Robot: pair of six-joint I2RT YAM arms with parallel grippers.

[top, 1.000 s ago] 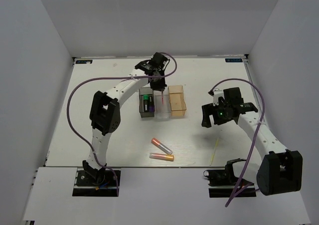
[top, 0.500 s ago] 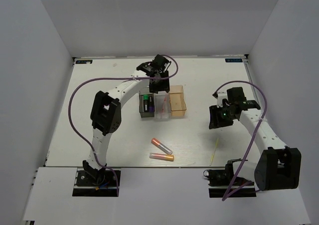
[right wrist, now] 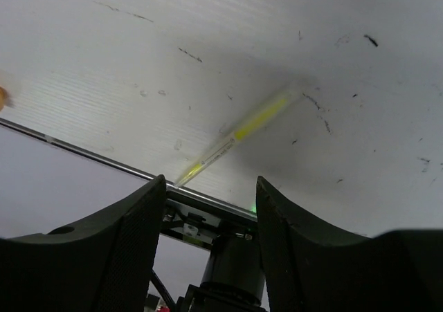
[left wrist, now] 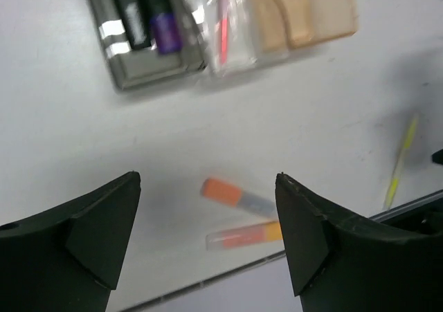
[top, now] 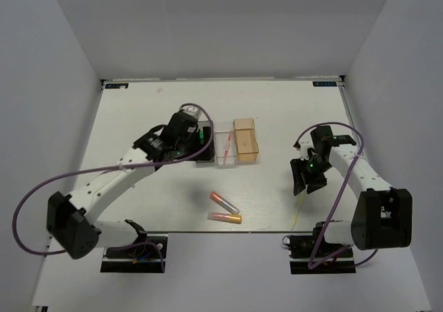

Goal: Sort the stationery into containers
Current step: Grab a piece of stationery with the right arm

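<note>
Three containers stand in a row: a dark grey bin (top: 205, 154) (left wrist: 142, 68) holding black markers, one with a purple cap (left wrist: 163, 32); a clear bin (top: 226, 150) with a pink pen (left wrist: 224, 27) in it; and an orange-tan bin (top: 246, 140) (left wrist: 304, 14). Two orange-pink tubes (top: 223, 201) (top: 225, 217) (left wrist: 232, 194) (left wrist: 243, 234) lie nearer the front edge. My left gripper (top: 196, 140) (left wrist: 208, 180) hangs open and empty high over the grey bin's near side. A yellow pen (top: 299, 209) (right wrist: 250, 126) lies by the front edge. My right gripper (top: 308, 179) (right wrist: 211, 182) is open just above it.
The table's front edge (right wrist: 90, 156) runs right beside the yellow pen's near tip. White walls close in the left, right and back sides. The right arm's purple cable (top: 325, 129) loops above its wrist.
My left gripper opened, left the pink pen in the clear bin and drew back left and nearer. My right gripper came down toward the yellow pen and its jaws narrowed.
</note>
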